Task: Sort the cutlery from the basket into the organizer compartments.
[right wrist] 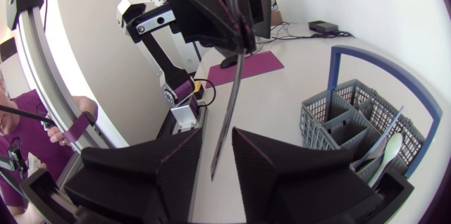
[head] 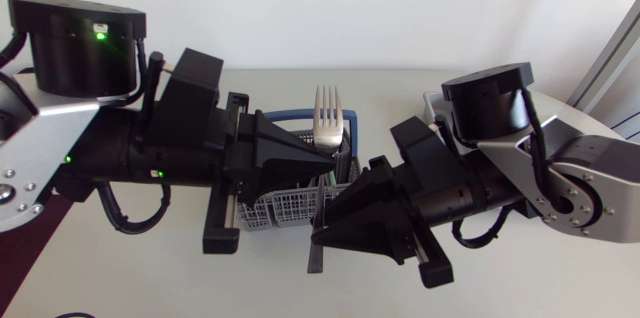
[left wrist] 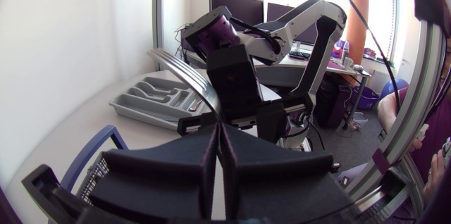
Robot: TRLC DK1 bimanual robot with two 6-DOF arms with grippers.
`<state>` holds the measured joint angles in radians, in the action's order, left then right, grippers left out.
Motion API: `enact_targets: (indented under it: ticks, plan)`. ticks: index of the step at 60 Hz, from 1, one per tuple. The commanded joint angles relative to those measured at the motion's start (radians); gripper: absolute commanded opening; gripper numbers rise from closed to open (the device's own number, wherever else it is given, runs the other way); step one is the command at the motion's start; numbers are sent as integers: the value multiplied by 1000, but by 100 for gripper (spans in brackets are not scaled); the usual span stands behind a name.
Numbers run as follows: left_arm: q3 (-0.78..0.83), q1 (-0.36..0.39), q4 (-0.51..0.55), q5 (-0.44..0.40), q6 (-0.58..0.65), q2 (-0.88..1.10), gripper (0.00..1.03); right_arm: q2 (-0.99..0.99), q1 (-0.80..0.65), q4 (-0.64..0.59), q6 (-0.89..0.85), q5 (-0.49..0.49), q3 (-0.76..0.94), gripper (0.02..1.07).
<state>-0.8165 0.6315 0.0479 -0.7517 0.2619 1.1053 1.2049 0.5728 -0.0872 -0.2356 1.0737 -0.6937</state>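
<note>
Steel fork (head: 328, 116) is clamped in our left gripper (head: 328, 162) above the basket (head: 265, 213). Its handle hangs between the spread fingers of our right gripper (right wrist: 213, 135), likely for a handover toward the organizer (left wrist: 151, 98).

From above, the left hand (head: 322, 161) and right hand (head: 328, 226) cover most of the basket (head: 258, 210). Only its blue handle and a strip of grey grid show, and its contents are mostly hidden. The fork (head: 328, 123) shows its tines there, with the handle partly lost behind both hands. In the left wrist view one end of the organizer (left wrist: 144, 103) lies behind the fork and the right arm (left wrist: 310, 27). In the right wrist view the fork's tines are hidden past the left hand, and a spoon (right wrist: 390, 152) stands half sunk in the basket, with the pieces beside it too blurred to name.
</note>
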Motion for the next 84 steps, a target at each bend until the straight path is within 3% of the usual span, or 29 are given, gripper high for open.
enact_targets:
  ticks: [1,7,18,22,27,30,34,35,39,49,55,61,68,79,84]
  plan:
    - [-21,10,-3,-14,3,4,3,13,18,-13,16,9,-17,20]
    - [-15,10,-11,-14,8,-1,3,22,19,-9,25,9,-20,7]
    - [-6,10,-31,-12,14,-9,4,27,18,-8,38,9,-17,7]
    - [-21,7,-19,-8,7,4,16,35,12,-8,44,9,-20,7]
    - [-52,14,40,-15,2,24,53,27,6,-11,47,8,-18,7]
    - [-56,10,52,-29,0,27,68,15,1,-13,50,8,-15,7]
    - [-59,4,69,-29,0,30,80,2,-10,-16,55,2,-12,7]
    - [-62,-1,84,-28,3,30,88,-5,-14,-19,55,-4,-12,7]
    - [-72,-1,124,-20,10,31,96,-24,-31,-28,55,-26,-9,7]
    - [-82,-4,190,60,20,24,98,-57,-90,-52,48,-104,-6,7]
    - [-89,-10,205,176,22,24,98,-79,-125,-69,38,-219,-7,7]
    - [-93,-23,230,218,30,24,98,-84,-171,-82,30,-333,-18,7]
    - [-101,-21,251,373,34,33,98,-61,-260,-82,25,-506,-47,7]
    - [-95,-18,273,446,34,19,98,12,-413,-82,25,-630,-122,7]
    - [-96,-21,285,485,34,16,98,44,-467,-82,10,-733,-164,7]
